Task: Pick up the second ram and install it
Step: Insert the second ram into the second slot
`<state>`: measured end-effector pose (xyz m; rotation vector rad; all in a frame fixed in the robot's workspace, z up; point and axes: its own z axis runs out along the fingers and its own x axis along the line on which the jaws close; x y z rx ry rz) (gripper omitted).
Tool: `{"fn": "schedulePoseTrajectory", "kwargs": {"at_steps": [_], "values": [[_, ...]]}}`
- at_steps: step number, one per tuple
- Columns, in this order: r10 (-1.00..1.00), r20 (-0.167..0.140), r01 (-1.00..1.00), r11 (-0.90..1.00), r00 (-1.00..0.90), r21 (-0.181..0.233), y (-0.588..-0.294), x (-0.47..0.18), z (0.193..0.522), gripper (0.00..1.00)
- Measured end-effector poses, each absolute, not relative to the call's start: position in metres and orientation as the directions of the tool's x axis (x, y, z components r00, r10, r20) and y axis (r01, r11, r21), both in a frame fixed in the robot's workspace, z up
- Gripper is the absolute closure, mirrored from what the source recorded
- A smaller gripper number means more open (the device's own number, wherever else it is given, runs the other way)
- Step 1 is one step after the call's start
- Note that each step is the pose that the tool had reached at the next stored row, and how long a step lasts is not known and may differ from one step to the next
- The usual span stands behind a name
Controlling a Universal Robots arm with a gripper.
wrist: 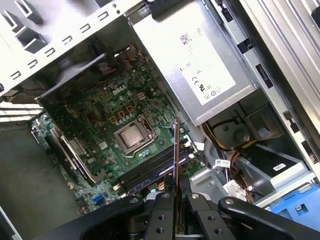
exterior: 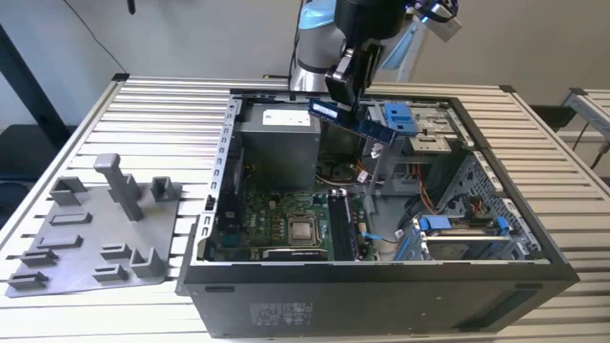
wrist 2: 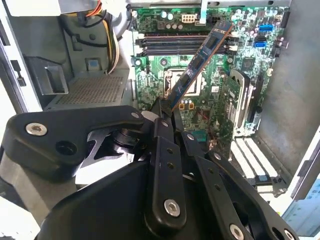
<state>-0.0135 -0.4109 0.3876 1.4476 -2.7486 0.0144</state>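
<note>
Blue-green second ram (exterior: 351,121) held in the air above the open computer case (exterior: 381,282).
Gripper (exterior: 341,96) fingers are clamped near the middle of the stick, with both ends projecting free and tilted over the case interior. In the second wrist view the stick (wrist 2: 200,62) slants across the motherboard (wrist 2: 210,100) on the case floor, its far end in line with the black memory slots (wrist 2: 170,45) but clear of them. In the first wrist view it appears edge-on (wrist: 176,150) above the same slots (wrist: 150,170), beside the processor (wrist: 132,136). Not seated. Grey fixture plate (exterior: 86,236) lies outside the case on the slatted table (exterior: 162,114), with no stick on it.
</note>
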Motion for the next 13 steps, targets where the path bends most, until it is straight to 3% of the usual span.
{"fn": "schedulePoseTrajectory", "kwargs": {"at_steps": [13], "values": [[-0.765,0.036,-0.766,0.643,-0.643,0.008,-0.4110,-0.0135,0.3874,0.86]]}}
